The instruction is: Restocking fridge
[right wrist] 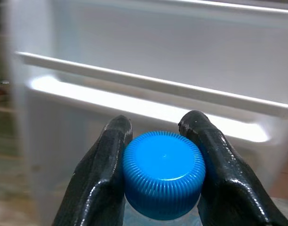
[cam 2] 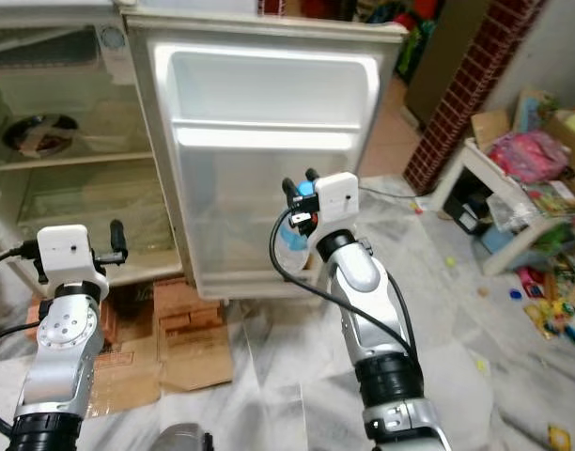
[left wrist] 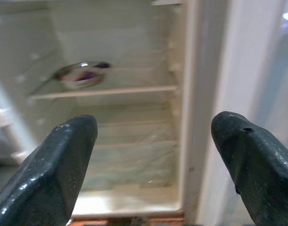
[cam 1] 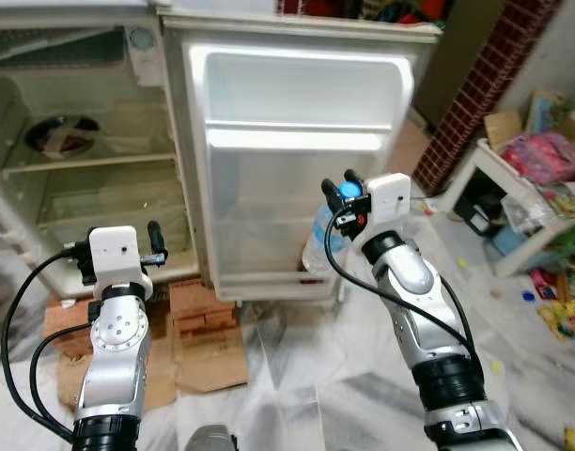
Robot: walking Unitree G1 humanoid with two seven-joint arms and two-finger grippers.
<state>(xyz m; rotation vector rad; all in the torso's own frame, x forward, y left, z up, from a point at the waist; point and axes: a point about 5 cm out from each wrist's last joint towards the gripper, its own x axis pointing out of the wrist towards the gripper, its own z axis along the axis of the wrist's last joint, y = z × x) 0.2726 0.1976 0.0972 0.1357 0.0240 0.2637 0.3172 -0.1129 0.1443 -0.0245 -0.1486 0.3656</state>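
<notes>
A blue-capped bottle [cam 1: 322, 242] is pinched by the right gripper [cam 1: 345, 192] before the fridge door [cam 1: 297, 160]; the left gripper [left wrist: 153, 155], fingers spread, faces shelves holding a bowl [cam 1: 60, 133].

The left claw [left wrist: 153, 160] is seen with its two black fingers [left wrist: 54, 165] spread wide, aimed into the open fridge [left wrist: 134, 155]. A metal bowl [left wrist: 83, 75] is set on a shelf [left wrist: 106, 92] inside.
</notes>
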